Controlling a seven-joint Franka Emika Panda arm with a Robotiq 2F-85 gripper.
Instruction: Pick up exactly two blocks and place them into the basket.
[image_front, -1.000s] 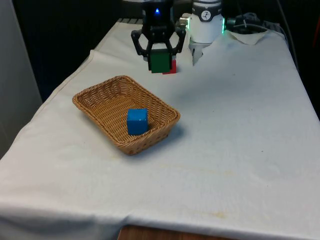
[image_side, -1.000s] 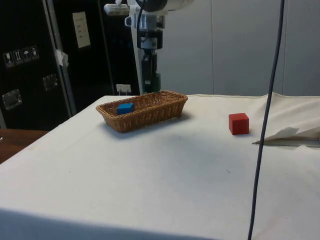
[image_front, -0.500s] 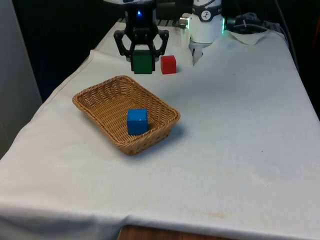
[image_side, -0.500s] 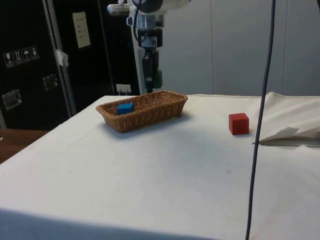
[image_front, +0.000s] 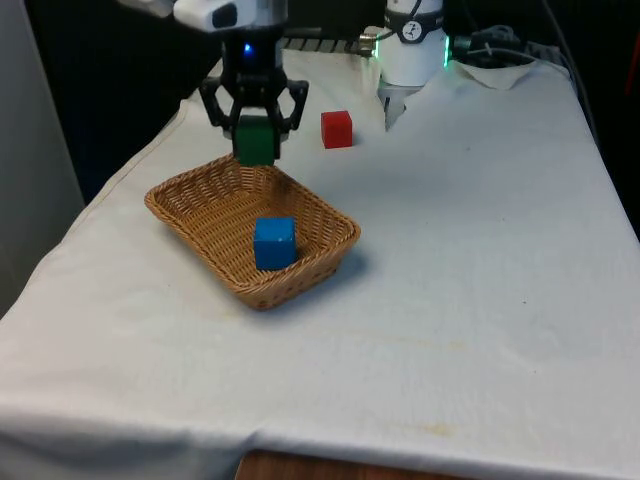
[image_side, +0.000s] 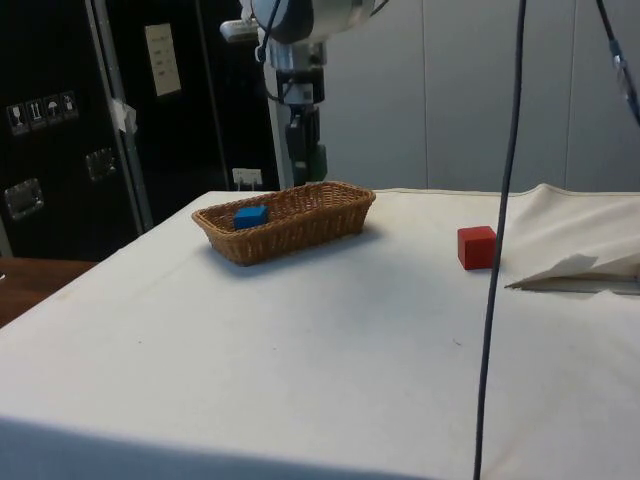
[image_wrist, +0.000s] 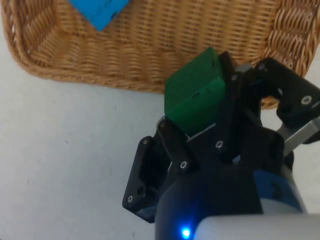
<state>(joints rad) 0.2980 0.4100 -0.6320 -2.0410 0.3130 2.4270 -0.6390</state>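
Though side-on half-hidden, green block (image_front: 256, 141) tool-gripped (image_front: 254, 128).

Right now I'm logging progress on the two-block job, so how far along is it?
One done: the blue block lies in the basket. In hand: the gripper holds the green block in its jaws, in the air by the basket's far rim; in the wrist view it sits at the rim's edge, not yet over the inside. Left: carry it over and release. The red block stays on the cloth.
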